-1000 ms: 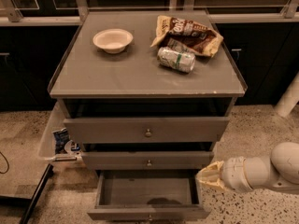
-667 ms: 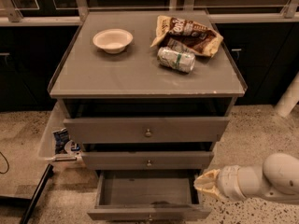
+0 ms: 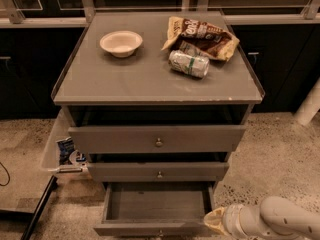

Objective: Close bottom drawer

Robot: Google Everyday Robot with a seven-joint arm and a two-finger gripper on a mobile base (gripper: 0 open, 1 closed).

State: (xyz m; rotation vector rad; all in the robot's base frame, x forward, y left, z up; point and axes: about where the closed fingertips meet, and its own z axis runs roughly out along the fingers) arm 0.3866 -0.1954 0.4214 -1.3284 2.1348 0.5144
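The grey cabinet (image 3: pixel 157 139) has bare floor at its front and right. The bottom drawer (image 3: pixel 157 204) is lowest in the cabinet, pulled out toward the front, long side running left to right, its inside bare. The cabinet's tabletop (image 3: pixel 135 81) holds a chip bag (image 3: pixel 205 36), bowl (image 3: pixel 121 43) and can (image 3: pixel 188 63). The gripper (image 3: pixel 216 221) is low at the cabinet's front right corner; it is shut
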